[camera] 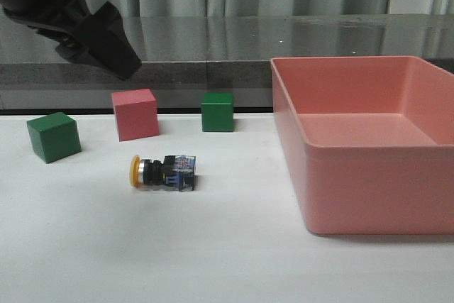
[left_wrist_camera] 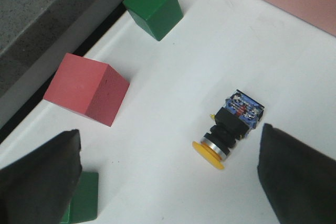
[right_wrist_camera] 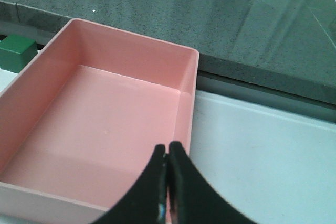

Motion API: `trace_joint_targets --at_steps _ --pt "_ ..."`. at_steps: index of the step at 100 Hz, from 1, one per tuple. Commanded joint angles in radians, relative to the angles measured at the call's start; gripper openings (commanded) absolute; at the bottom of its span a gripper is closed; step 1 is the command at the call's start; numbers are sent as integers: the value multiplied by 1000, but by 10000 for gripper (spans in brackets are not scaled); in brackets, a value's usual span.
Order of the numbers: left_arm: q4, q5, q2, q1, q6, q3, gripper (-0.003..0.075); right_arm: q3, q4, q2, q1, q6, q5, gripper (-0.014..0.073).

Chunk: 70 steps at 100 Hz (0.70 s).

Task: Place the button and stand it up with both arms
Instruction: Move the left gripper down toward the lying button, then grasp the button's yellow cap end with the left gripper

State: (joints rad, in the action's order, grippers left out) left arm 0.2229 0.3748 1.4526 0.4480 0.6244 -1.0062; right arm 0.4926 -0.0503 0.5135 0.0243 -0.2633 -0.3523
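A white table runs back to a grey stone ledge with pale curtains behind it. The button lies on its side left of centre in the front view, yellow cap pointing left, touching nothing. Behind it sit a pink cube and a green cube; another green cube is at the far left. A pink bin fills the right side. The left gripper hangs in the upper left of the front view, jaws spread wide. The right gripper is above the bin, its fingers pressed together on nothing.
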Motion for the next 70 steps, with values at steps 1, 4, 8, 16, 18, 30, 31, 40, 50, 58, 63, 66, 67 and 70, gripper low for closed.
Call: trace_joint_targets --at_steps 1,4,8,16,18,30,31,40,50,58,63,66,67,70 --pt "30 -74 -21 9 51 -36 652 27 1 1 -6 4 82 -61" --pt "65 -77 -19 9 112 -36 652 27 1 1 -6 4 82 -61" --pt "119 -79 -17 4 207 -36 652 27 1 1 -6 4 82 -61" --pt "313 -73 -17 -18 414 -36 652 27 1 1 -6 4 82 -61" --pt "381 -62 -17 -24 486 -36 652 27 1 1 -6 4 82 -61" --pt "796 99 -16 -131 896 -36 652 27 1 1 -6 4 82 -61" --pt "834 127 -15 -138 934 -36 652 27 1 1 -6 4 82 -61" --pt "982 304 0 -230 1089 -36 652 27 1 1 -6 4 82 -61" --pt "1018 435 27 -306 1151 -36 652 27 1 1 -6 4 82 -61" --pt "1023 534 60 -345 1184 -36 652 27 1 1 -6 4 82 -61" --pt "1025 557 85 -353 1187 -36 652 27 1 1 -6 4 82 -61" --pt "1025 549 101 -353 1187 -36 652 27 1 1 -6 4 82 -61" --pt "1025 546 104 -353 1187 -36 652 27 1 1 -6 4 82 -61" --pt "1025 531 115 -353 1187 -36 652 27 1 1 -6 4 82 -61"
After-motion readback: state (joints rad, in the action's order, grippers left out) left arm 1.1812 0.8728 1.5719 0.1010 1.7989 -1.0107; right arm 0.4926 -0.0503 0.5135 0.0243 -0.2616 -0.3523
